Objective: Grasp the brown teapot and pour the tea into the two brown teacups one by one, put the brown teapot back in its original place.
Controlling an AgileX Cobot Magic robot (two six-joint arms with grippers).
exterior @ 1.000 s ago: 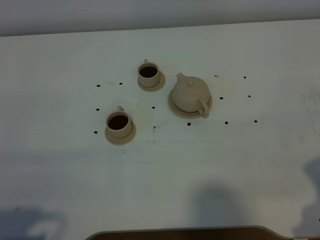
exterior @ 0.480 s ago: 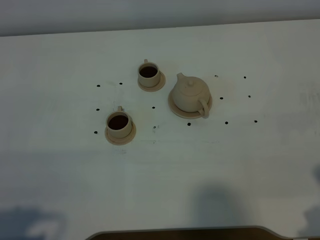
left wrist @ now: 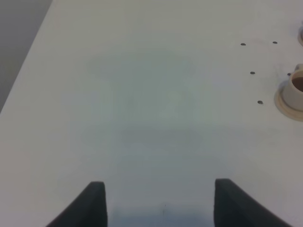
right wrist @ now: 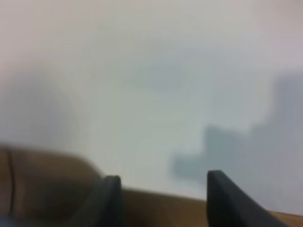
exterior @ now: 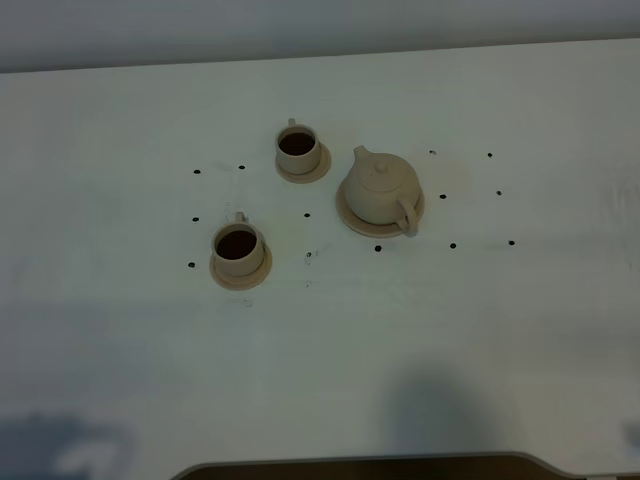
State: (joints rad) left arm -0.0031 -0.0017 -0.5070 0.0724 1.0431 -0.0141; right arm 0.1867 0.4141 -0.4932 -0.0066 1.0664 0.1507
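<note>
The brown teapot [exterior: 381, 192] sits upright on its wide saucer [exterior: 349, 220], the original place, right of the table's middle. Two brown teacups hold dark tea, each on its own small saucer: the far cup [exterior: 298, 148] and the near cup [exterior: 238, 248]. The near cup also shows at the edge of the left wrist view [left wrist: 297, 90]. Neither arm shows in the exterior high view. My left gripper [left wrist: 160, 201] is open and empty over bare table, far from the cups. My right gripper [right wrist: 161, 194] is open and empty over the table's brown front edge [right wrist: 52, 179], in a blurred view.
The white table [exterior: 500, 320] carries several small dark holes [exterior: 452, 245] around the tea set. Its curved brown front edge [exterior: 370, 466] runs along the near side. The table's left edge [left wrist: 28, 56] shows in the left wrist view.
The dark shadow at the right edge of the exterior high view has drawn back to a small piece near the lower corner. The teapot and both cups have not moved.
</note>
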